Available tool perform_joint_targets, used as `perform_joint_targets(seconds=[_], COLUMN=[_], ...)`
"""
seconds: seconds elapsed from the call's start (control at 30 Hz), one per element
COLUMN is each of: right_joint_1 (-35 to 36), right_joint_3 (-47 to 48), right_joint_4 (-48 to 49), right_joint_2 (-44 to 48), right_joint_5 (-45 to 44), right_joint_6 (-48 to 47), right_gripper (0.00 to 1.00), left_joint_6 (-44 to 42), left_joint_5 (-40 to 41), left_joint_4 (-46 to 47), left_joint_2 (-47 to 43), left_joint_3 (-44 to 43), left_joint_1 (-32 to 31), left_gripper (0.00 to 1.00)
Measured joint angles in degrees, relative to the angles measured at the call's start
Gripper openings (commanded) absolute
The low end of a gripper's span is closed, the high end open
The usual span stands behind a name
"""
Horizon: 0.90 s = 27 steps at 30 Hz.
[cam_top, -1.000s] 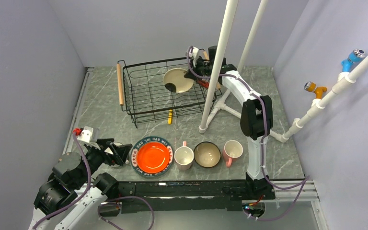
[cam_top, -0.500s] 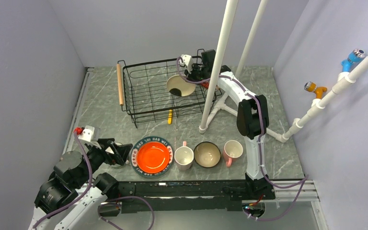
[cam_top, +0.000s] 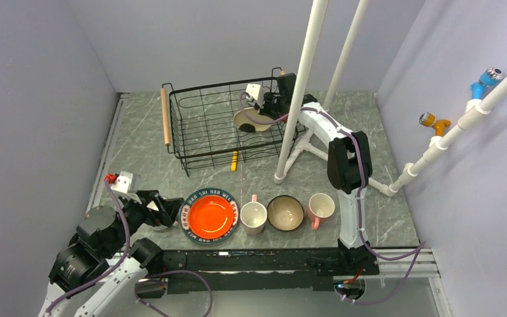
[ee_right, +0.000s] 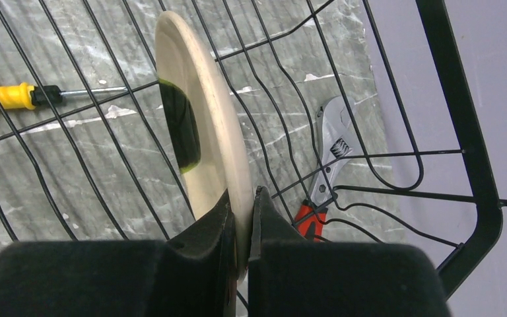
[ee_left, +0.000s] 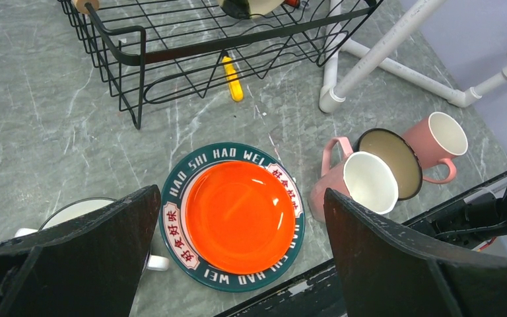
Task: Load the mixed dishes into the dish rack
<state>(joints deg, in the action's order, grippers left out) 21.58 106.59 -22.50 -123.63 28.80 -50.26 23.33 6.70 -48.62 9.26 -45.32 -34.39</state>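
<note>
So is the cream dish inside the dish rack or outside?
Inside. The cream dish is within the dish rack's wire walls, tilted on edge, rim pinched by the right gripper.

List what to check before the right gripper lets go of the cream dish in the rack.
1. Right gripper shut on the cream dish rim: ok.
2. Dish inside the dish rack outline: ok.
3. Dish tipped up on edge, not lying flat: ok.
4. Dish's lower edge resting on the wires: cannot tell, hidden behind the gripper.
5. Left gripper open and away from the rack: ok.
6. Other dishes loaded: not ok; big plate, pink mugs, bowl and white cup sit on the table.
</note>
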Motion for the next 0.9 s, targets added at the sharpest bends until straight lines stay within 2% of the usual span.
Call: perform_joint_targets(seconds=[0.17,0.4,0.8,0.9], right_joint_1=[0.2,0.9,1.0,1.0], right_joint_3=[-0.8,-1.4,-1.8,-1.8], right_joint_4=[0.0,-1.0,-0.9,-0.3], right_joint_2=[0.5,0.5,0.7,1.0], right_joint_5=[-0.9,-2.5,-3.4,-3.3], right_joint_6=[-2.1,-2.7,0.6,2.6], right_gripper=[0.07,0.31,0.57,0.7], left_joint_6=[0.0,0.0,0.0,-0.1], left_joint_5=[0.0,0.0,-0.4,-0.4], left_joint_4=[0.0,0.0,0.4,0.4], left_joint_2=[0.4,0.4,0.4,0.4], left_joint_3=[0.0,0.0,0.0,0.0], left_joint_1=[0.0,0.0,0.0,0.0], left_gripper=[0.99,0.99,0.99,0.99])
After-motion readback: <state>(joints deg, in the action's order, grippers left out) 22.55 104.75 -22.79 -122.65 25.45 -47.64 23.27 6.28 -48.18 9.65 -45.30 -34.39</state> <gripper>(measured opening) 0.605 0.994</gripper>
